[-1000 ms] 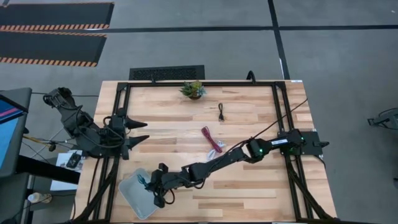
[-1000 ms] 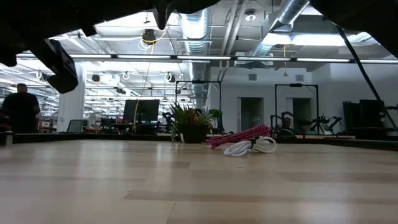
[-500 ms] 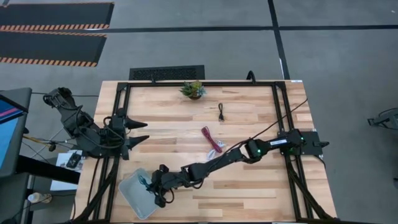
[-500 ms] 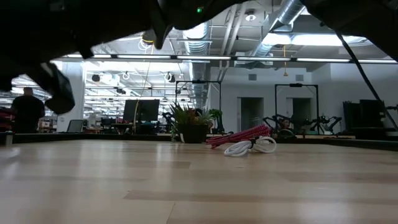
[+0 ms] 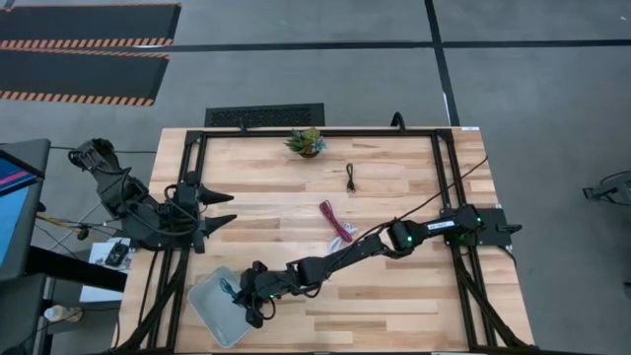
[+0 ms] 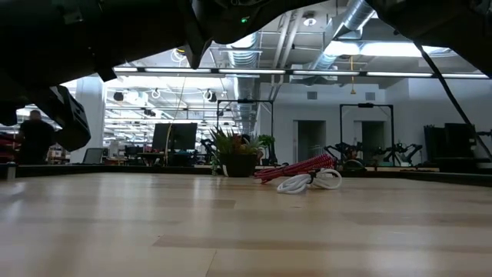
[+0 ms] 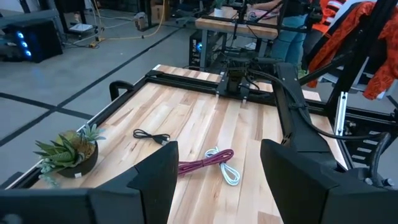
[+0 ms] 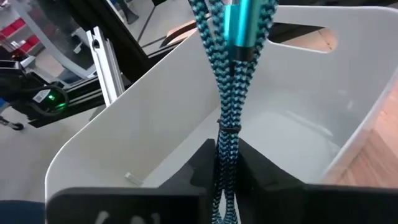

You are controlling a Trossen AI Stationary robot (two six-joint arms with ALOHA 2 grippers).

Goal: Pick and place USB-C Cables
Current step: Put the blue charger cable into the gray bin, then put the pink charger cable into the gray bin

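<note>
The teal braided cable (image 8: 231, 74) is in my right gripper (image 8: 225, 163), which is shut on it over the white bin (image 8: 155, 118) at the table's near left (image 5: 209, 314). In the high view the teal cable (image 5: 229, 288) shows at the bin's rim beside my right gripper (image 5: 244, 296). The dark red cable (image 5: 329, 215), white cable (image 5: 345, 235) and black cable (image 5: 351, 177) lie flat on the table. My left gripper (image 5: 223, 207) is open at the left edge, touching nothing. My right gripper pinches the teal cable's folded bundle (image 8: 225, 144) between its two fingers, several strands together, just behind a dark tie (image 8: 229, 129). The bundle runs on past the fingertips along their line, over the bin's hollow. Its teal plug end (image 8: 239, 25) is farthest from the fingers.
A small potted plant (image 5: 307, 141) stands near the far edge, also in the low view (image 6: 234, 154) and the left wrist view (image 7: 65, 152). A black frame (image 5: 193, 187) runs along the table's sides. My right arm (image 5: 345, 258) stretches across the near middle.
My right gripper, with the teal cable, has sunk a little toward the bin; in the low view its dark shape reaches lower at the left. The other cables have stayed where they were.
</note>
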